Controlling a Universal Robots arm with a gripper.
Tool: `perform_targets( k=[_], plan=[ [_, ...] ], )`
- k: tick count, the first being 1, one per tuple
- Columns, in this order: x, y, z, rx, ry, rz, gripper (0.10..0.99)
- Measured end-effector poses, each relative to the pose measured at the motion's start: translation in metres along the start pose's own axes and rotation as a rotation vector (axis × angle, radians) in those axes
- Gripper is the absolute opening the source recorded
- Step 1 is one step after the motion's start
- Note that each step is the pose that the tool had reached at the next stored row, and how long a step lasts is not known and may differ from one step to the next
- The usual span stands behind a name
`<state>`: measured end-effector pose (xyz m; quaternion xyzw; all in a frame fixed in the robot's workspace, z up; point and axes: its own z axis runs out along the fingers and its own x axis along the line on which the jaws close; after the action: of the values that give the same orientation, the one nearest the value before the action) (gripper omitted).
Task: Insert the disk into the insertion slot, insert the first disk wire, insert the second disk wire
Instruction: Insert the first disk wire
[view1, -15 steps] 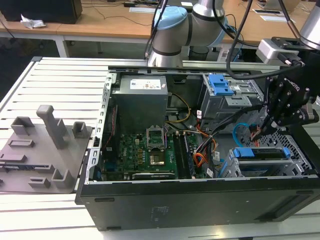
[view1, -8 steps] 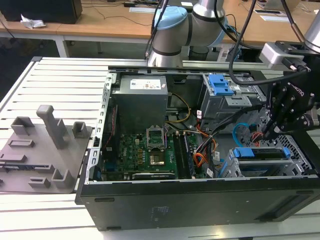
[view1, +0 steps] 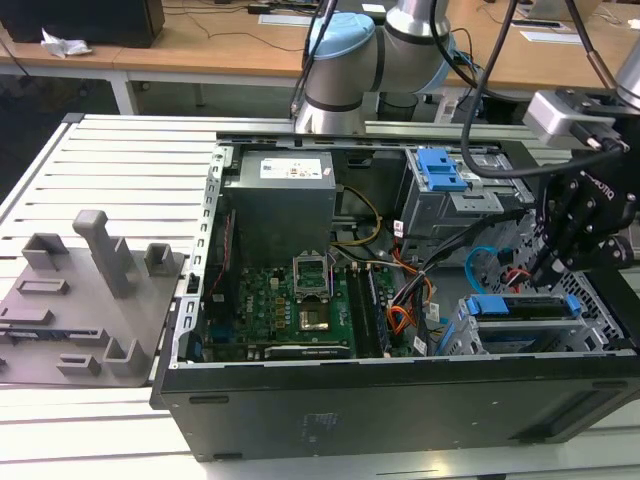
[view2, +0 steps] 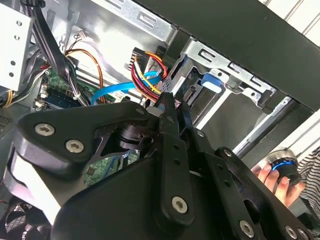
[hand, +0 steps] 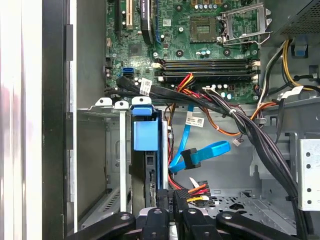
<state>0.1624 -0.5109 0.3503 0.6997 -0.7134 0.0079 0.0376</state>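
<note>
The disk (view1: 520, 308) lies in the insertion slot (view1: 592, 322), the low grey bay at the exterior view's right end of the open computer case; its blue carrier (hand: 145, 136) also shows in the first wrist view. My gripper (view1: 547, 266) hangs just above the disk's inner end. In both wrist views the fingers (hand: 156, 216) stand close together on the black plug (hand: 171, 198) of a disk wire with red, yellow and black strands (view2: 144, 67), held at the disk's edge. A blue flat disk wire (hand: 201, 153) lies loose beside it, its plug free.
A taller grey cage with a blue latch (view1: 440, 172) stands behind the slot. Bundles of black cables (hand: 250, 132) cross the case beside the gripper. The motherboard (view1: 300, 300) fills the case's middle. A person's hand (view2: 272, 176) holds a round device outside the case.
</note>
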Motion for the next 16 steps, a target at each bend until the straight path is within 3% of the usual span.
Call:
perform_targets(
  k=[16],
  plan=[
    [0.0051, -0.0003, 0.0054, 0.000, 0.0000, 0.000, 0.169]
  ],
)
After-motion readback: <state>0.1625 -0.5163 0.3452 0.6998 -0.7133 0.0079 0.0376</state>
